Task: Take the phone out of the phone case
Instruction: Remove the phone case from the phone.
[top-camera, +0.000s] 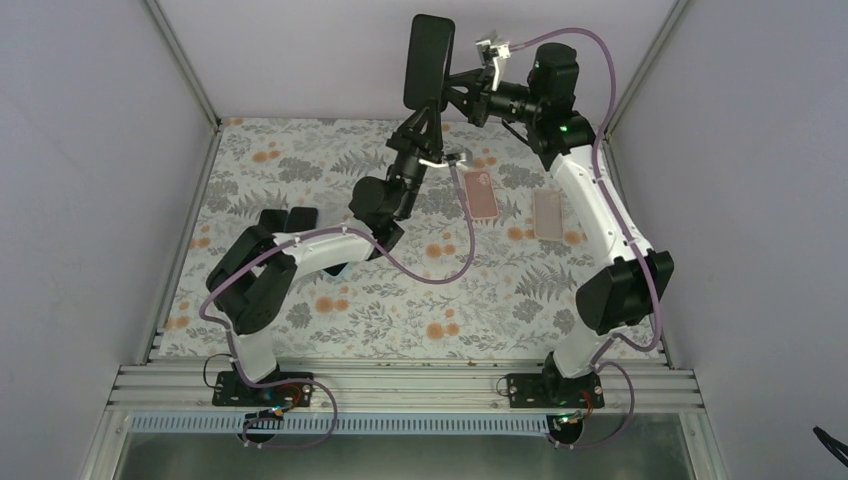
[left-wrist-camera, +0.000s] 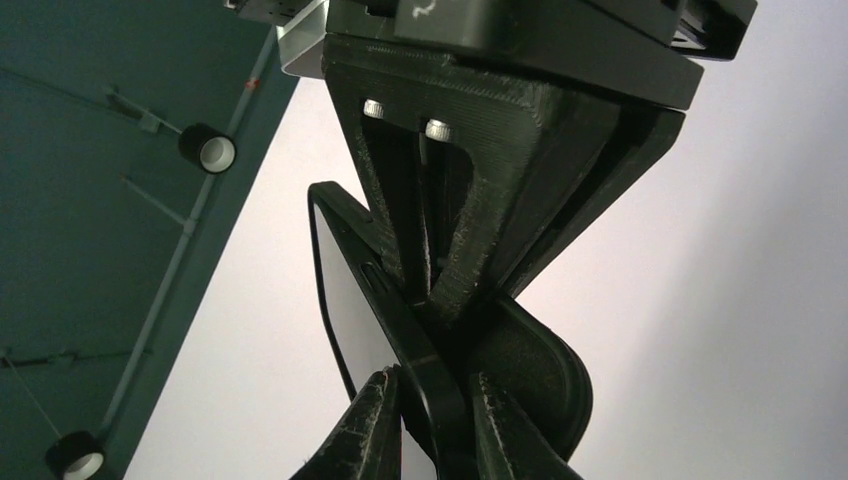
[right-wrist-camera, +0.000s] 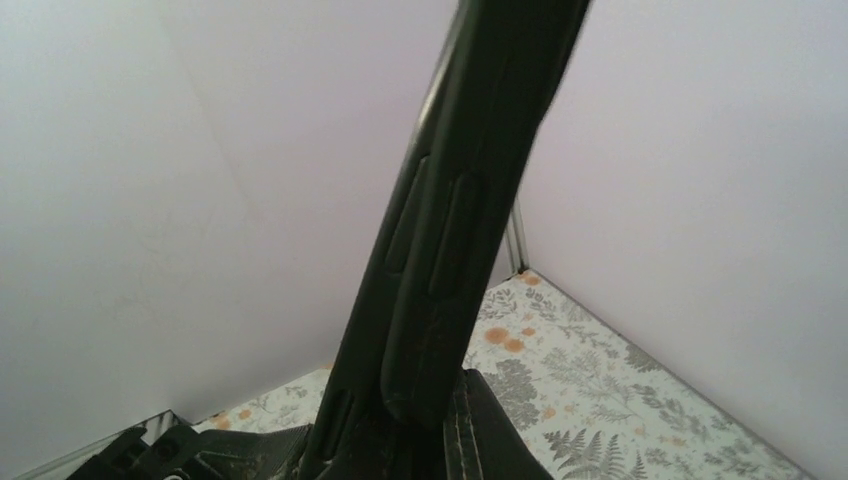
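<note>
The phone (top-camera: 430, 58) is held in the air above the middle of the table's (top-camera: 400, 320) far edge, upright and tilted slightly. It touches no surface. A black case (right-wrist-camera: 450, 230) covers its side, and raised button covers show along that edge in the right wrist view. Whether the phone is fully seated in the case cannot be told.

The left gripper (top-camera: 428, 112) reaches up from below and is clamped on the lower edge of the phone. In the left wrist view its fingers (left-wrist-camera: 372, 430) press on both faces of the phone, with the pale screen to the left.

The right gripper (top-camera: 452, 85) comes in from the right and is closed on the phone just above the left gripper. The two grippers sit close together.

Two flat, phone-shaped items lie on the table towards its far right corner, well apart from the held phone: a pink item (top-camera: 480, 193) and a beige item (top-camera: 548, 214).
</note>
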